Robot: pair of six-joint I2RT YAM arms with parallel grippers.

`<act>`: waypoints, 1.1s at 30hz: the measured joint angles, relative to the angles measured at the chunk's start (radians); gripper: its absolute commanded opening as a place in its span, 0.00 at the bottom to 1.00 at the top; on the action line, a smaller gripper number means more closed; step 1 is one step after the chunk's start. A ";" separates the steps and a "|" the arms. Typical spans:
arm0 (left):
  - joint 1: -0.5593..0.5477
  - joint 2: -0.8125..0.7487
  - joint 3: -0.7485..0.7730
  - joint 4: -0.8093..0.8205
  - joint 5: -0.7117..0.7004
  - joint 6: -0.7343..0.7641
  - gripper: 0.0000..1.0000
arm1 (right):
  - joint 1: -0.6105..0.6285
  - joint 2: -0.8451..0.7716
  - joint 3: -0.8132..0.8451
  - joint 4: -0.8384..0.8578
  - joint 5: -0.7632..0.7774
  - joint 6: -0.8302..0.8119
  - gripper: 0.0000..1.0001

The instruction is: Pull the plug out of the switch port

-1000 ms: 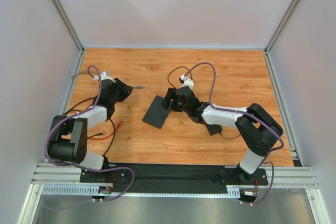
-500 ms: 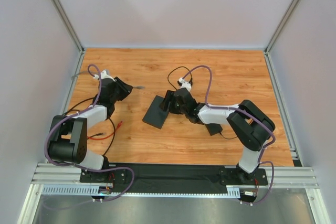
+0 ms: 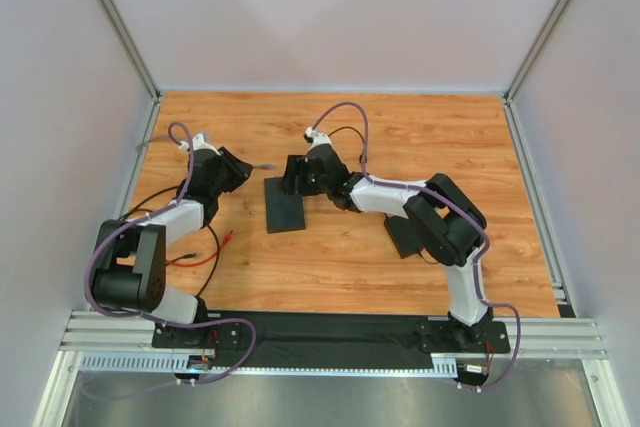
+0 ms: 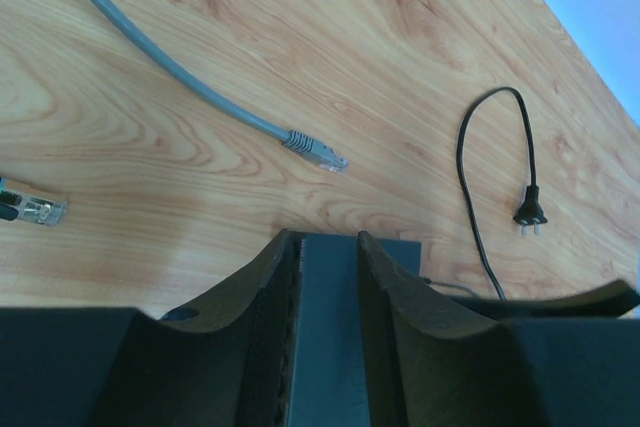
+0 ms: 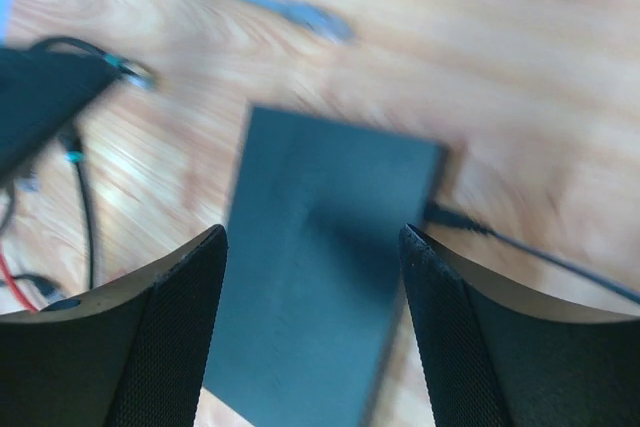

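Beneath both pincers, a wooden surface (image 3: 420, 147). Directly under the right pincer (image 5: 311, 237), flat on the wood, the matte-black switch (image 5: 320, 317). Fingers (image 5: 170, 347) spread wide to either side above it, released, closed on nothing. At the switch's right edge, just ahead of the right-hand finger, a thin black lead (image 5: 470, 228) meeting the box; view too blurred to tell how it joins. Left pincer (image 4: 322, 238) parted only a little, nothing gripped. Just ahead of it, through the narrow gap, the switch again. Straight ahead beyond that, a grey cable (image 4: 160, 62), its plug (image 4: 318, 154) loose on the wood, apart from the switch. Off to the right of this pincer, a two-pin plug (image 4: 527, 213) on a black cord.
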 measured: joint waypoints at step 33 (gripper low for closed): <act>-0.239 0.255 0.384 -0.409 0.013 0.121 0.18 | -0.153 0.035 -0.241 0.405 -0.098 0.414 0.38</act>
